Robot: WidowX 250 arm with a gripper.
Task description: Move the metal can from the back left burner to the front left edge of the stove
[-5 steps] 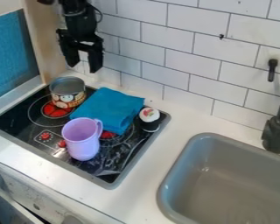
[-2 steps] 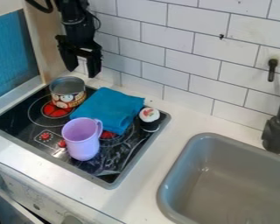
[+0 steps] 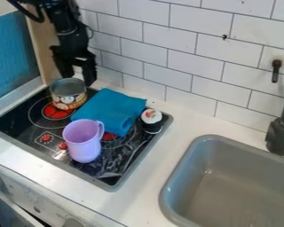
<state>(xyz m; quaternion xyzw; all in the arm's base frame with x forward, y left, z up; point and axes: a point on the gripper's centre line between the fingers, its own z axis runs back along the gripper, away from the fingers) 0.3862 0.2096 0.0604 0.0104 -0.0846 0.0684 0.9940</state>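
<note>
End effector (image 3: 78, 80) spread open, empty, near can (image 3: 69, 100), with blue cloth (image 3: 112, 108) between can and cupcake (image 3: 151, 120), purple mug (image 3: 83, 142) in front.

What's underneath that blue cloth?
The blue cloth lies on the toy stovetop, with part of a red burner showing at its near edge. Whatever else lies beneath is covered.

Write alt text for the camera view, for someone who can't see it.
A black robot arm's open end effector hangs above a metal can on a toy stove, beside a folded blue cloth, purple cup and toy cupcake; a gray sink sits right.
</note>
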